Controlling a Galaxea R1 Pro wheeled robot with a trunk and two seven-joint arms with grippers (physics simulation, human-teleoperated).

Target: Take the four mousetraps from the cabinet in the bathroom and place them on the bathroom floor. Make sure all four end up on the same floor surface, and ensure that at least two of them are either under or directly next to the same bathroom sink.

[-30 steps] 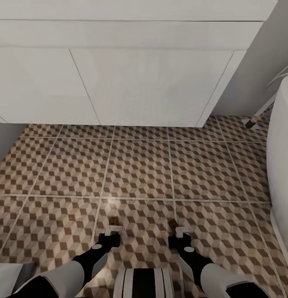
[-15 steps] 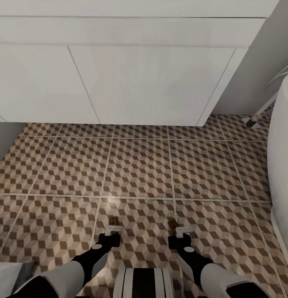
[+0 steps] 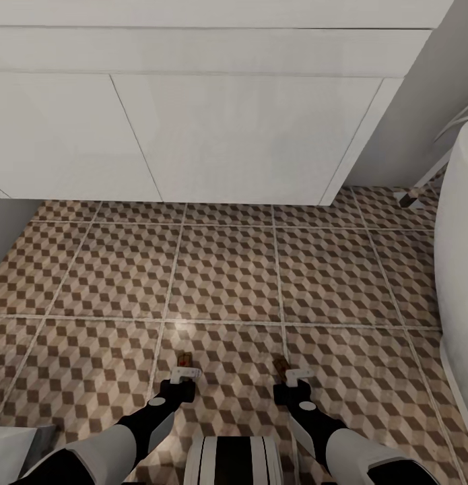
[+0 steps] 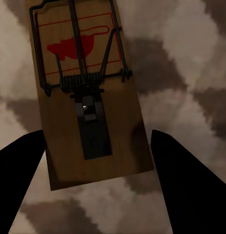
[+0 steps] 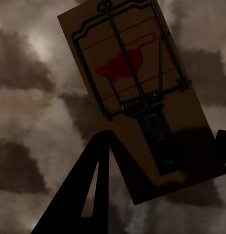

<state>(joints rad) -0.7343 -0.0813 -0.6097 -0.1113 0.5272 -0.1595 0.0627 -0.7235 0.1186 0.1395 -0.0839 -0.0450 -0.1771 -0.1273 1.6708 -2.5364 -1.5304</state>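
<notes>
A: Where does the head camera look from?

B: From high on the robot, facing forward and steeply down. The white flat-fronted unit [image 3: 213,135] spans twelve o'clock, the bathroom floor [image 3: 227,276] fills the middle, and both arms enter near six o'clock.

A: And the wrist cameras?

B: Each sits close above the tiles, looking along its own fingers. The left wrist view has a mousetrap [image 4: 86,92] large between the dark fingers [image 4: 186,185]; the right wrist view has another mousetrap [image 5: 137,92], tilted.

A: What do they share with the head view?

B: Those two traps, tiny there: the left one [image 3: 185,359], the right one [image 3: 281,368].
</notes>
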